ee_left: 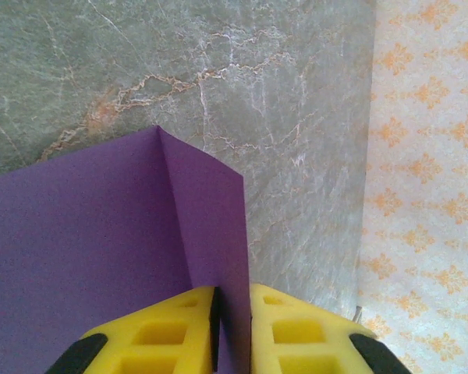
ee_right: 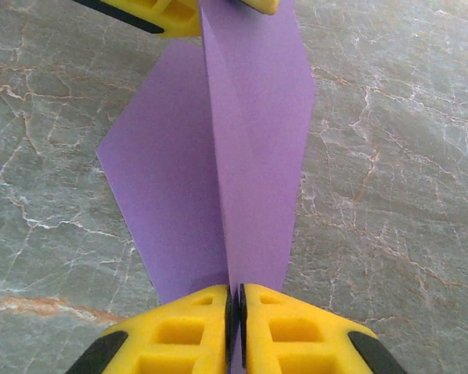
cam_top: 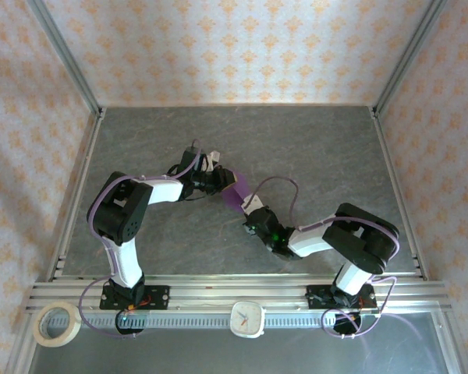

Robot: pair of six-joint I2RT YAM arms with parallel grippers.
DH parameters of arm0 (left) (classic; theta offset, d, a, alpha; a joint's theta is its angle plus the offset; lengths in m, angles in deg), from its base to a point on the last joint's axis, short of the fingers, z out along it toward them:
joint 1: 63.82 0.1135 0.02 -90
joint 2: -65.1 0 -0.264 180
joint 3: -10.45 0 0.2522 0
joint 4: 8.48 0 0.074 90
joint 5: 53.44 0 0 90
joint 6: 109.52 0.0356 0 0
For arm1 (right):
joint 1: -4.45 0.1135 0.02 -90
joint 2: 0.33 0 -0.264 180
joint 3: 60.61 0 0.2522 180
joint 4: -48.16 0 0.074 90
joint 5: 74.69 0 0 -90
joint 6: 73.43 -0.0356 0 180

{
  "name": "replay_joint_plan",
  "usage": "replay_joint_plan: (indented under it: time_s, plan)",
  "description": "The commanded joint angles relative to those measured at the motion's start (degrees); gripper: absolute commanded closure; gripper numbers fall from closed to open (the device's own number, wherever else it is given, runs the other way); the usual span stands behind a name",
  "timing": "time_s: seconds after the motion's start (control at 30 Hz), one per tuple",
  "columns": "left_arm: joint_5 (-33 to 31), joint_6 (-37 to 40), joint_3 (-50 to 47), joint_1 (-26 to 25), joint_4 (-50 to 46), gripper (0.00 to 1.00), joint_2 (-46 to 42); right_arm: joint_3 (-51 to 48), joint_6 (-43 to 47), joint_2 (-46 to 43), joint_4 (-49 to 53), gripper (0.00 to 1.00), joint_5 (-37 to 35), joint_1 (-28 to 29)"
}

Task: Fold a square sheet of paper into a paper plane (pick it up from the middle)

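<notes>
Top external view is showing both arms meeting over the middle of the table (cam_top: 320, 148), with the paper (cam_top: 235, 192) stretched between them. The left gripper (ee_left: 232, 300) is pinching one end of the raised crease, partly closed on it. The right gripper (ee_right: 235, 300) is clamping the opposite end likewise, probably keeping the fold taut while the flaps are spreading to either side.

The counter (cam_top: 312, 140) has a grey marbled surface. Cream walls (cam_top: 234, 47) with an orange pattern enclose three sides. Aluminium rails (cam_top: 218, 290) border the near edge. Lighting is even.
</notes>
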Motion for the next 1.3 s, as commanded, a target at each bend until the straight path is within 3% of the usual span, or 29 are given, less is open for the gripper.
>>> replay_joint_plan:
  time_s: [0.0, 0.33, 0.47, 0.67, 1.27]
  plan:
    - [-0.2, 0.8, 1.2, -0.4, -1.3, 0.83, 0.8, -0.8, -1.0, -1.6, -2.0, 0.87, -0.3, -0.3]
    - [-1.1, 0.9, 1.2, -0.4, -1.9, 0.83, 0.7, -1.2, -2.0, -1.5, -2.1, 0.97, 0.4, -0.4]
    - [-1.7, 1.0, 1.1, -0.4, -2.2, 0.75, -0.2, -1.2, -3.6, -1.4, -2.0, 1.0, 2.5, -0.7]
    - [-7.1, 2.9, 0.1, -0.2, -5.0, 0.49, -4.5, -1.2, -8.6, -1.4, -2.6, 1.0, 13.7, -3.4]
    - [-14.7, 3.9, -4.6, 1.0, -6.8, 0.41, -13.0, -1.8, -20.1, -0.8, -7.3, 1.0, 36.9, -12.3]
